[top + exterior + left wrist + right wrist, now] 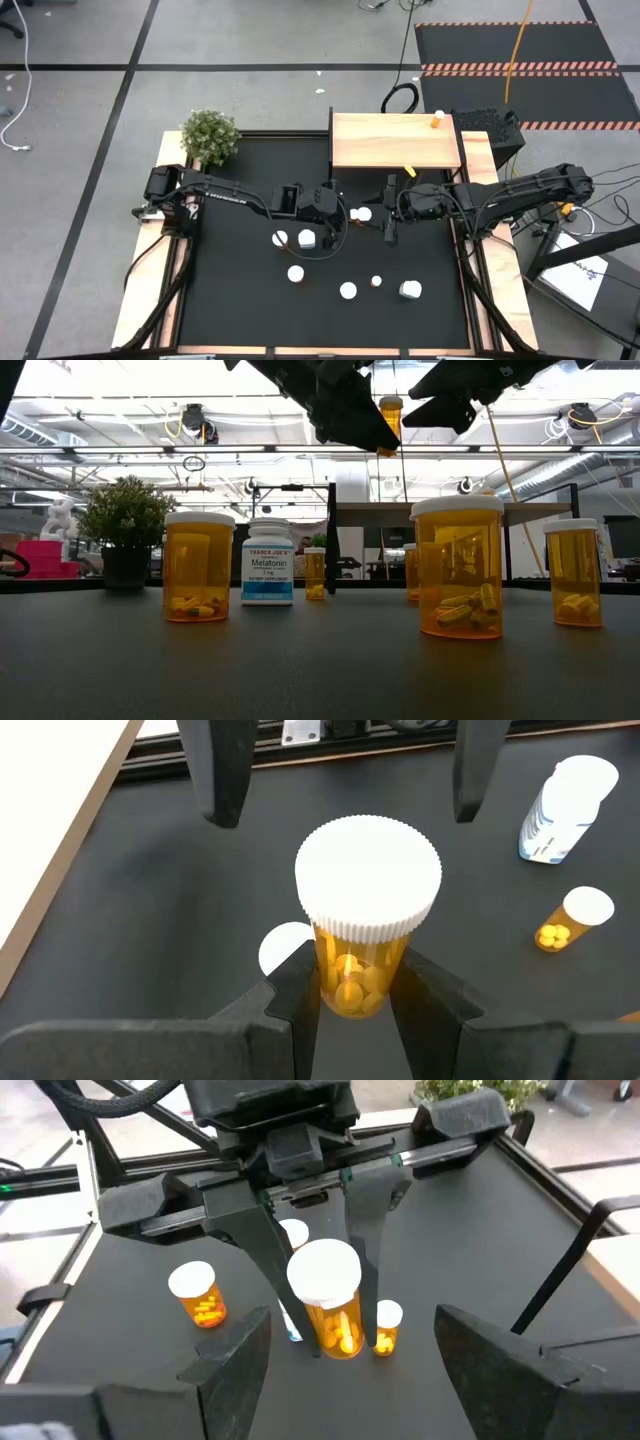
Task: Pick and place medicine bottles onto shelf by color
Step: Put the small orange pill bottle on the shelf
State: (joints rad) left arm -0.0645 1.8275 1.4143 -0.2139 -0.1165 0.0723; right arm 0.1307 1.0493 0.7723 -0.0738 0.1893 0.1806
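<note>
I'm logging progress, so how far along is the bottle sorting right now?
Early. One orange bottle already stands on the shelf. The left end effector holds an amber bottle above the mat; the right end effector is open facing it. About seven bottles, including a white one, wait on the mat.

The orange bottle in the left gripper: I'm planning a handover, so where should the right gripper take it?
Probably by the white cap of the orange bottle, from the side away from the left gripper. That gripper's fingers pinch the amber body under the cap, leaving only the wide ribbed cap free, and the open right gripper faces it.
</note>
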